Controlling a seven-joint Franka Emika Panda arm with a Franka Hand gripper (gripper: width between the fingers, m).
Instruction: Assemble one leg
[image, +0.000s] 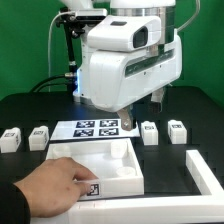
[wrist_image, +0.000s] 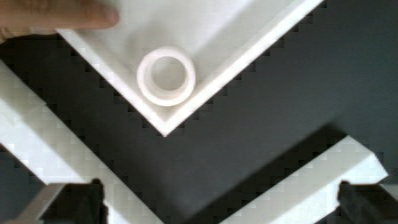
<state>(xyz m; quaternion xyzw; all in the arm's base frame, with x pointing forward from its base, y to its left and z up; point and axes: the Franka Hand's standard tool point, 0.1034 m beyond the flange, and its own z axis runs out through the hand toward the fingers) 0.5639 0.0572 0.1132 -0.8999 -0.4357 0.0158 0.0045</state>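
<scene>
The gripper (wrist_image: 205, 205) hung wide open and empty over the black table beside the panel. A person's hand (image: 45, 190) likely kept the panel still.

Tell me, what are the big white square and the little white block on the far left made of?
The square panel looks like smooth matte white plastic: even colour, crisp raised rim. The leftmost leg looks the same, though too small to be sure.
</scene>
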